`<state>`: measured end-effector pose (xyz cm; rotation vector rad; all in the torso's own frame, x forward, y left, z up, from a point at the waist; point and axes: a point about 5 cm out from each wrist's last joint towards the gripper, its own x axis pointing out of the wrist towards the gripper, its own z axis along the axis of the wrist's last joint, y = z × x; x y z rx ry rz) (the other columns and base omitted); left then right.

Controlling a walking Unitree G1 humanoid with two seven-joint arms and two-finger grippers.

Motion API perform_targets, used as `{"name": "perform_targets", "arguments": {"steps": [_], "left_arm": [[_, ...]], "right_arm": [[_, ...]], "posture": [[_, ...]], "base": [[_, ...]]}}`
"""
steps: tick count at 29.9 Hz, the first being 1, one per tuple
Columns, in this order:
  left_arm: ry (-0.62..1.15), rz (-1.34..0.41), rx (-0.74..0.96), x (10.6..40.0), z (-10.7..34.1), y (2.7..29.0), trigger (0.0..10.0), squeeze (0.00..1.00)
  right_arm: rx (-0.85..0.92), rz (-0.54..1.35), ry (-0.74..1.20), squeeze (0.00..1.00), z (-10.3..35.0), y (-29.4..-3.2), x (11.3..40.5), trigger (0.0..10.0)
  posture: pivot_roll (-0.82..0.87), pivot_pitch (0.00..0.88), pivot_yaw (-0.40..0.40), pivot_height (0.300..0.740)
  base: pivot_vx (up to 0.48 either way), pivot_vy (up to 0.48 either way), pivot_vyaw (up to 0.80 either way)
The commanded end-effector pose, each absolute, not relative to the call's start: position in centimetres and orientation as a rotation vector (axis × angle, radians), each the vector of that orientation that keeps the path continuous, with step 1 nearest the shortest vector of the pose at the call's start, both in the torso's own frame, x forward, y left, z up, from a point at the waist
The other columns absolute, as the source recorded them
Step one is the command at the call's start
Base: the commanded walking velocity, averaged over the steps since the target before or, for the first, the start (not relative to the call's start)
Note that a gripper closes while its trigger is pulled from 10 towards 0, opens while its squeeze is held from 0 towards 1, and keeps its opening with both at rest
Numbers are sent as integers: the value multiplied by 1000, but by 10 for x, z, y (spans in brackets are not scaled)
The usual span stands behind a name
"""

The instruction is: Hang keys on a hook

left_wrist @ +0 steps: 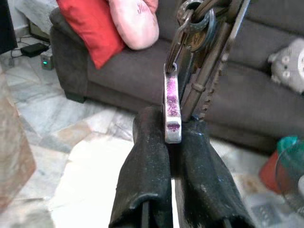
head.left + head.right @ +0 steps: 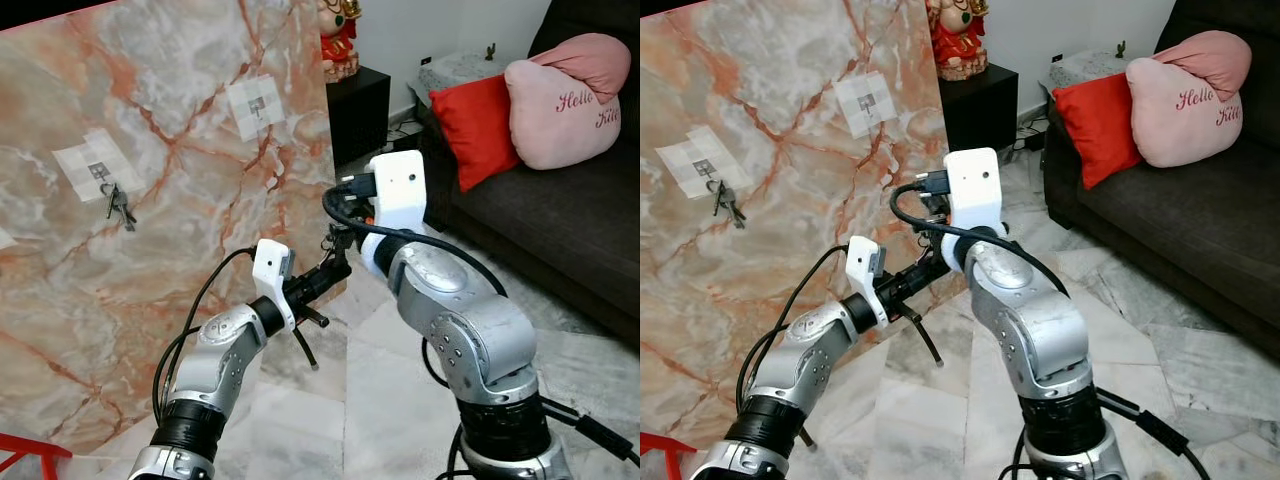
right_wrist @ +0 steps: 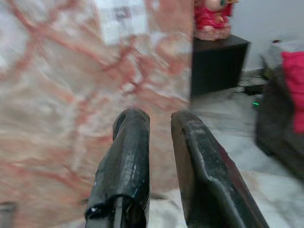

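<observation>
Marble in cream and rust veins fills the left of your view: a tall wall panel point(image 2: 180, 200) standing on a pale tiled floor point(image 2: 400, 400). Two pale adhesive patches carry hooks on it. On the left hook point(image 2: 97, 172) a small bunch of keys already hangs point(image 2: 120, 208); the right hook point(image 2: 255, 105), higher up and nearer the panel's edge, carries nothing.

To your right is a dark grey sofa point(image 2: 560, 230) with a red cushion point(image 2: 478, 125) and a pink cushion point(image 2: 565, 95) propped on it. Behind the panel's edge a black cabinet point(image 2: 358, 115) holds a red and gold figurine point(image 2: 338, 38).

Your left hand point(image 1: 173, 135) is raised in front of you, reaching across toward the middle of the scene, below the right hook and apart from the panel. Its two black fingers point(image 1: 147, 166) are pressed together, pinching a silver tag with purple speckles that belongs to a key bunch point(image 1: 199, 42). The ring and several dark keys stand up beyond the fingertips, seen against the sofa.

Your right hand point(image 3: 159, 118) sits just beside the left one, near the panel's right edge, pointing at the marble. Its fingers point(image 3: 126, 161) are slightly spread with a narrow gap between them, and nothing is held there.
</observation>
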<state>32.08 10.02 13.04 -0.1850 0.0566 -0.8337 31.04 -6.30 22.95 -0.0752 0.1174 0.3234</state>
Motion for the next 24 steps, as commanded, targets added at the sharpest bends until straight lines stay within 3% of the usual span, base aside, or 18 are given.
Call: {"name": "perform_targets", "arguments": {"steps": [1,6,8,14,19,24], "left_arm": [[61,-861,-135,319,133,102,0,0],[61,-861,-135,319,133,102,0,0],[81,-832,-31,322,132,119,0,0],[37,-751,-82,330,140,122,0,0],[28,-704,-84,333,140,121,0,0],[1,-636,-85,337,143,125,0,0]], "right_arm": [[-101,341,107,0,228,-59,309,10000],[-101,341,107,0,228,-59,309,10000],[-218,350,-10,0,237,-79,312,10000],[-176,313,-50,0,240,-107,314,10000],[92,240,-88,0,234,-146,319,10000],[258,270,-114,0,228,-149,316,10000]], "posture": [[36,40,93,740],[36,40,93,740],[44,38,105,740],[44,38,105,740],[31,30,102,740],[35,19,96,740]], "base": [[0,0,0],[0,0,0],[0,0,0],[0,0,0],[0,0,0],[0,0,0]]}}
